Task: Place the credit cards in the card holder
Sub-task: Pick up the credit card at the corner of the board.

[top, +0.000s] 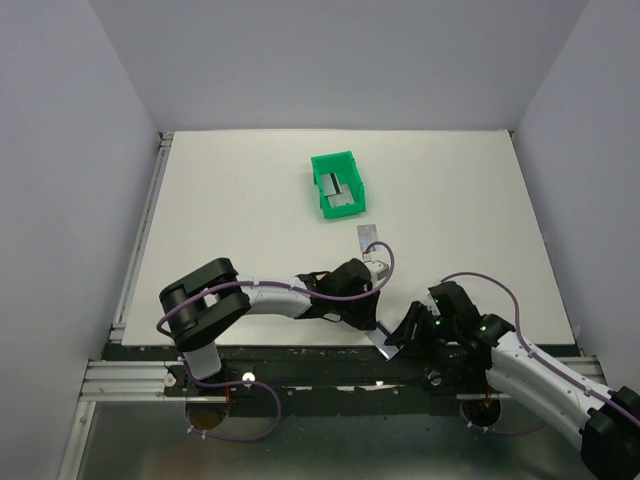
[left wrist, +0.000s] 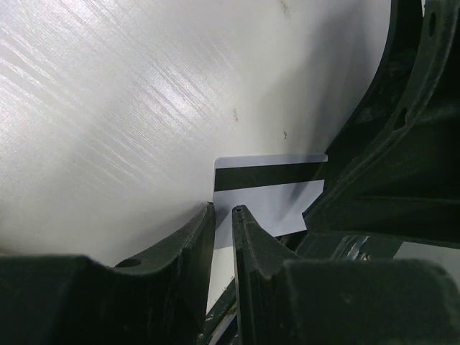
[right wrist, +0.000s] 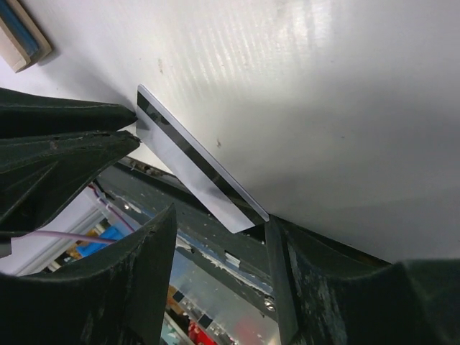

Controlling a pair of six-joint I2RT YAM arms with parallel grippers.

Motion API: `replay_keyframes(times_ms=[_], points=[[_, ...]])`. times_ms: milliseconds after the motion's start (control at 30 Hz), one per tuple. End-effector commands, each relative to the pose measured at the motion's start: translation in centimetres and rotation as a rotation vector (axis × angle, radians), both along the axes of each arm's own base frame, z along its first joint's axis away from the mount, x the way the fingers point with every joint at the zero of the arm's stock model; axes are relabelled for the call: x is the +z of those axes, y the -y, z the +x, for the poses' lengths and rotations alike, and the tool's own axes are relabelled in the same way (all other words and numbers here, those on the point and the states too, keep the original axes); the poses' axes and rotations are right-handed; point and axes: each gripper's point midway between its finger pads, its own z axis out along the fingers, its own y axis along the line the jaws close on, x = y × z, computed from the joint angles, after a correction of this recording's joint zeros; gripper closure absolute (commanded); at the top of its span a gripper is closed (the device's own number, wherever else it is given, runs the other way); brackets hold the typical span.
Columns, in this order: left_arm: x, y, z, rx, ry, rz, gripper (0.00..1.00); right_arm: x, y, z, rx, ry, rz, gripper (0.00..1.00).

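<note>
A silver-grey credit card point(right wrist: 194, 169) with a dark stripe lies at the table's front edge, one corner hanging over it; it also shows as a pale sliver point(top: 385, 346) in the top view. My left gripper point(left wrist: 224, 208) has its fingers a narrow gap apart, tips at the card's point(left wrist: 269, 188) far end, gripping nothing. My right gripper point(right wrist: 219, 215) is open, its fingers either side of the overhanging corner without touching it. The card holder point(right wrist: 21, 39), tan with blue inside, lies closed farther up the table point(top: 370, 237). In the top view the left gripper point(top: 377, 322) and right gripper point(top: 396, 340) nearly meet.
A green plastic bin point(top: 346, 160) stands mid-table behind the holder, with grey cards point(top: 340, 196) inside. The dark metal rail point(top: 300, 365) runs along the table's near edge under both grippers. White walls enclose the table on three sides.
</note>
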Motion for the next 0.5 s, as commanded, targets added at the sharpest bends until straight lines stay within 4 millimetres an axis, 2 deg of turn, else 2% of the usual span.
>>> replay_keyframes(times_ms=[0,167,267,300,467], points=[[-1.6,-0.8,-0.6,-0.01,-0.035,0.058,0.67,-3.0,0.5,-1.2,-0.003,-0.027,0.001,0.4],[-1.6,-0.8,-0.7,-0.011,-0.038,0.057,0.67,-2.5,0.4,-0.2,-0.031,0.026,0.014,0.49],[-1.8,-0.8,-0.8,-0.015,-0.041,0.062,0.67,-1.9,0.2,0.4,-0.041,0.071,0.038,0.6],[-1.8,-0.8,-0.8,-0.016,-0.041,0.06,0.68,-2.5,0.4,0.1,-0.048,0.063,0.033,0.63],[-2.0,-1.0,-0.9,-0.013,-0.048,0.062,0.67,-2.8,0.4,0.4,-0.066,0.091,0.057,0.72]])
